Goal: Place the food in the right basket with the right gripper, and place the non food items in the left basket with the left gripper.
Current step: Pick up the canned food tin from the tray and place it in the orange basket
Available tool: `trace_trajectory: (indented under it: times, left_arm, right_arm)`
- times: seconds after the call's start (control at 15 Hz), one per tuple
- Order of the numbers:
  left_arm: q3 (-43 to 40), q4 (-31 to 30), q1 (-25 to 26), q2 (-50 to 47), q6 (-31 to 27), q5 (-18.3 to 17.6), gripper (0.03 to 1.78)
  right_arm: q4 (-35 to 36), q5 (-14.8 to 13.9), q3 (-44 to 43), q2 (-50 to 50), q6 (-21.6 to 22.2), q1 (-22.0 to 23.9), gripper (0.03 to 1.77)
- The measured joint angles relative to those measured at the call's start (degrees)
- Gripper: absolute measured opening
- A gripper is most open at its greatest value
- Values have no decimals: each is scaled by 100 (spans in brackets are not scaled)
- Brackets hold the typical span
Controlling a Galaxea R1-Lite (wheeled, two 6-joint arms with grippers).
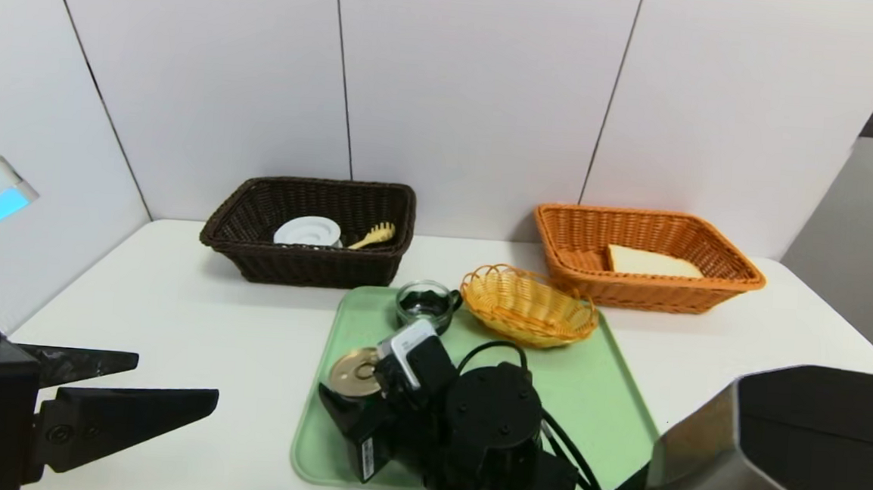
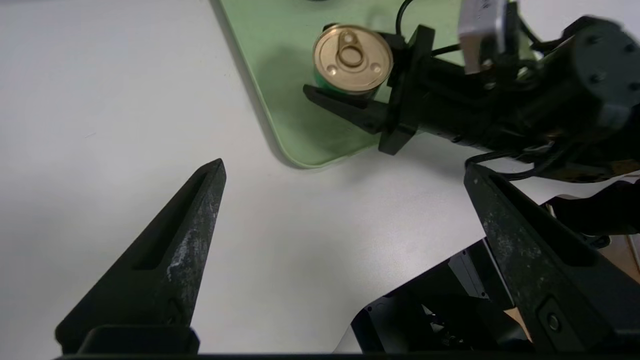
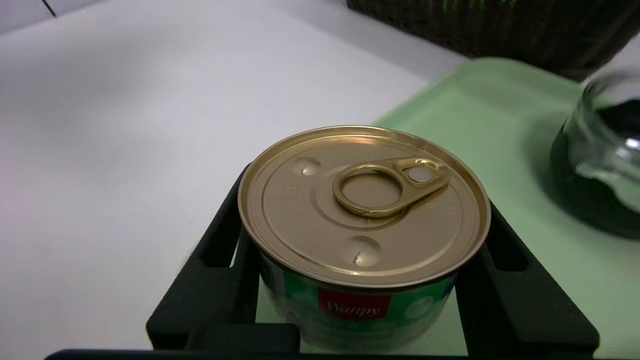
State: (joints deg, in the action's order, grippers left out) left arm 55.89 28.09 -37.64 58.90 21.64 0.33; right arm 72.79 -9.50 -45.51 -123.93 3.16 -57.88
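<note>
A gold-lidded green food can [image 1: 354, 371] [image 2: 352, 59] [image 3: 364, 205] stands at the near left of the green tray [image 1: 608, 407]. My right gripper [image 1: 352, 378] [image 3: 365, 200] is shut on it, one black finger pressed against each side. The right orange basket [image 1: 631, 291] holds a pale wedge of food [image 1: 651, 262]. In the left dark brown basket [image 1: 306, 267] lie a white plate [image 1: 307, 231] and a yellow utensil [image 1: 373, 235]. My left gripper [image 1: 174, 380] [image 2: 345, 165] hangs open over bare table, left of the tray, holding nothing.
A small glass jar [image 1: 424, 305] [image 3: 600, 165] and a small yellow wicker bowl [image 1: 527, 305] sit at the tray's far end. White wall panels close off the back. The table's near edge shows in my left wrist view.
</note>
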Motion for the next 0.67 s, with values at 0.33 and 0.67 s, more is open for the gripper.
trace_trajectory:
  times: [0.33, 0.67]
  left_arm:
    - [-77, -17, -2, 11, 0, -9, 169]
    - [-61, 5, 0, -33, -9, 13, 169]
  right_arm:
    - [-1517, -72, -1196, 1246, 12, 494, 103]
    - [-3536, -45, -3004, 1877, 69, 2061, 103]
